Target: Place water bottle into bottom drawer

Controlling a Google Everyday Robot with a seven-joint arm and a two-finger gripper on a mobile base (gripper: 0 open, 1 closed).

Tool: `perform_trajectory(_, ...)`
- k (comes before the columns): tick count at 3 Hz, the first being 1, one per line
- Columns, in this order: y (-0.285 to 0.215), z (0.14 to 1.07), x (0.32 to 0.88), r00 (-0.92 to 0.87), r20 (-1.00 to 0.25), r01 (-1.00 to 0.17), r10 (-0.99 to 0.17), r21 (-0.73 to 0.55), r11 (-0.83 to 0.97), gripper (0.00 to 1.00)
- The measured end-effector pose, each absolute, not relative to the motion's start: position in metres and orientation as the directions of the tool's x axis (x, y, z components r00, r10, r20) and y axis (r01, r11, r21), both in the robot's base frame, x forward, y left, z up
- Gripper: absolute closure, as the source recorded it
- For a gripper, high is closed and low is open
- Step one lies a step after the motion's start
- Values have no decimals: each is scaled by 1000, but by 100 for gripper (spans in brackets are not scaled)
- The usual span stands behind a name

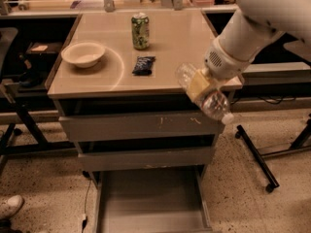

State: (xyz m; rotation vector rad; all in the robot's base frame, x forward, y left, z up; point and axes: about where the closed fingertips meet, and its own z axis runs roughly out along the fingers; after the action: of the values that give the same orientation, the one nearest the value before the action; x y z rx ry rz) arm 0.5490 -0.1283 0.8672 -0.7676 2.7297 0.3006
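The water bottle is a clear crinkly plastic bottle with a white cap, held tilted with the cap down and to the right. My gripper is shut on the water bottle around its middle, in front of the cabinet's right front edge, a little above tabletop height. The bottom drawer is pulled out below, a wide shallow grey tray with a bare floor. The bottle hangs well above it, toward its right side.
On the tabletop stand a green soda can, a white bowl and a small dark snack packet. Two upper grey drawers are shut. A black stand leg lies on the floor at right.
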Motion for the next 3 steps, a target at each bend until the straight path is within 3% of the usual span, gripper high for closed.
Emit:
perform_trajectory(2,-128,854,537,-822,-297,-538,-486,124,834,100)
perform_trajectory(3,-128,830,517,-855,-266,-499,-444,190,846,100)
